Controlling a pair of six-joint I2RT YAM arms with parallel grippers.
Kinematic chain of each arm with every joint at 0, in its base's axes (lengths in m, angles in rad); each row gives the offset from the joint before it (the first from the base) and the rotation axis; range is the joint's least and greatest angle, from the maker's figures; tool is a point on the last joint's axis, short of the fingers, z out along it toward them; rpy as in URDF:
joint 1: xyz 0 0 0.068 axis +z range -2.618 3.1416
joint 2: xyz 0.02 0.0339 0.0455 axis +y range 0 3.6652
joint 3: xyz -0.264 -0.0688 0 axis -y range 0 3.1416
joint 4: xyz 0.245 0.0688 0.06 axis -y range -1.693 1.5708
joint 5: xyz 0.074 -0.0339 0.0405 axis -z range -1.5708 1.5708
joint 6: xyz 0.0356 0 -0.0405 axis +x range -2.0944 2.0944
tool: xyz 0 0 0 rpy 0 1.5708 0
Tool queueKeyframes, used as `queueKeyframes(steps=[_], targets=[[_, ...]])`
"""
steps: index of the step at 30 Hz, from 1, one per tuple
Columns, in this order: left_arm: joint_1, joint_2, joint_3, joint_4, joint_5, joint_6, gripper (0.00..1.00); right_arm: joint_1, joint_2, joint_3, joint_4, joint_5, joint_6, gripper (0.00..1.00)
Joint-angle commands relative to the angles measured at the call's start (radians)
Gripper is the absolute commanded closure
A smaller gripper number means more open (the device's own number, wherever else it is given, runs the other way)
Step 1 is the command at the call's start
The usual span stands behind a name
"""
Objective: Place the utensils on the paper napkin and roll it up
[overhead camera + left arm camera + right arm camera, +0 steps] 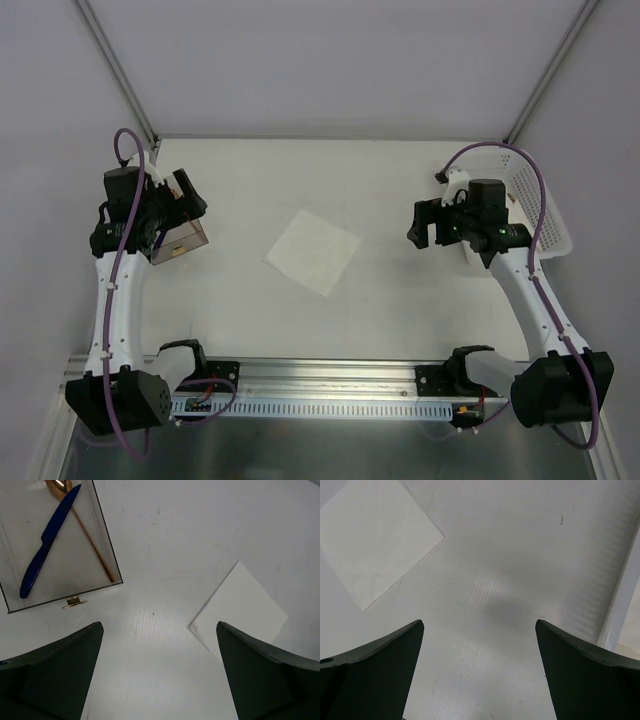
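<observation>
The utensils lie inside a clear container (75, 575): a blue knife (47, 545) and a copper-coloured spoon (91, 544) crossing under it. The paper napkin (313, 252) is a white square flat on the table's middle, also seen as napkin (241, 605) and napkin (375, 540). My left gripper (160, 625) hovers open over bare table between container and napkin, holding nothing. My right gripper (479, 622) is open and empty too, above bare table to the napkin's right. In the top view the left gripper (188, 203) is at the container (183, 242), the right gripper (428, 225) near the basket.
A white perforated basket (541, 205) stands at the right edge behind the right arm; its rim (620, 605) shows in the right wrist view. White walls and metal frame posts bound the table at the back and sides.
</observation>
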Motion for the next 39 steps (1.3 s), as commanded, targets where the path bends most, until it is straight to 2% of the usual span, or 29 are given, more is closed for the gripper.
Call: queueKeyframes(steps=[1, 5, 7, 9, 11, 15, 17, 20, 23, 24, 27, 29, 31, 35, 39], targets=[[0.010, 0.019, 0.075, -0.037, -0.050, 0.031, 0.01, 0.009, 0.010, 0.017, 0.000, -0.028, -0.017, 0.01], [0.008, 0.073, 0.135, -0.068, -0.070, 0.098, 0.01, 0.011, 0.033, 0.018, 0.007, -0.060, -0.006, 0.01], [0.010, 0.123, 0.163, -0.070, 0.013, 0.149, 0.01, 0.009, 0.043, 0.020, 0.012, -0.069, 0.000, 0.01], [0.010, 0.164, 0.230, -0.091, 0.022, 0.208, 0.01, 0.014, 0.058, 0.027, 0.011, -0.082, 0.002, 0.01], [0.010, 0.237, 0.290, -0.123, -0.001, 0.291, 0.01, 0.015, 0.064, 0.032, 0.008, -0.094, 0.003, 0.01], [0.010, 0.421, 0.506, -0.219, -0.076, 0.392, 0.01, 0.024, 0.072, 0.038, 0.003, -0.108, 0.002, 0.01], [0.008, 0.507, 0.531, -0.235, -0.128, 0.405, 0.02, 0.026, 0.072, 0.040, -0.003, -0.111, -0.001, 0.01], [0.010, 0.591, 0.522, -0.237, -0.133, 0.452, 0.04, 0.029, 0.066, 0.040, -0.005, -0.109, -0.006, 0.01], [0.013, 0.676, 0.493, -0.235, -0.200, 0.489, 0.11, 0.029, 0.066, 0.037, -0.005, -0.121, -0.004, 0.01], [0.016, 0.697, 0.493, -0.235, -0.230, 0.495, 0.17, 0.029, 0.069, 0.037, -0.009, -0.129, -0.004, 0.01], [0.050, 0.768, 0.523, -0.235, -0.222, 0.480, 0.33, 0.027, 0.072, 0.029, -0.026, -0.147, -0.018, 0.01], [0.083, 0.794, 0.534, -0.235, -0.234, 0.477, 0.38, 0.029, 0.072, 0.020, -0.034, -0.148, -0.029, 0.01], [0.117, 0.805, 0.551, -0.235, -0.185, 0.457, 0.44, 0.029, 0.072, 0.015, -0.034, -0.146, -0.032, 0.01], [0.183, 0.848, 0.557, -0.235, -0.084, 0.433, 0.45, 0.029, 0.082, 0.017, -0.032, -0.149, -0.029, 0.01], [0.189, 0.898, 0.534, -0.235, -0.085, 0.433, 0.44, 0.029, 0.089, 0.021, -0.032, -0.143, -0.029, 0.01]])
